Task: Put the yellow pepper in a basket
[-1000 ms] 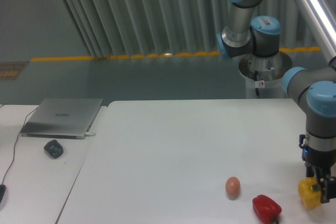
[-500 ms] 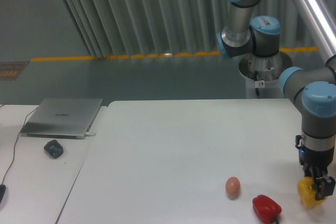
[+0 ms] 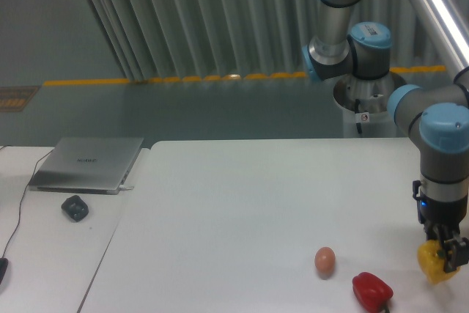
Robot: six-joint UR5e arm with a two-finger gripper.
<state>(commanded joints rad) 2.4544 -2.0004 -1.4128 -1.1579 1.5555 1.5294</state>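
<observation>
The arm descends from the upper right of the view, and its gripper points straight down near the right edge of the white worktop. The gripper is clamped on the yellow pepper, its dark fingers pressed against the top and right side of the fruit. The pepper hangs over the near right corner of the worktop area. Its underside hangs above the surface.

The red pepper lies on the worktop to the left of the yellow pepper, near the bottom edge of the view, and the two are apart. The egg stands on the worktop just to the upper left of the red pepper, close to it but not touching.

On the far left, a closed silver laptop lies flat on an adjoining lighter surface. A small dark object lies just in front of the laptop; its type cannot be identified. A thin cable runs along the left side of that surface.

Behind the worktop, the arm's base stands on a light pedestal. A yellow floor line runs across the background in front of a ribbed grey wall.
</observation>
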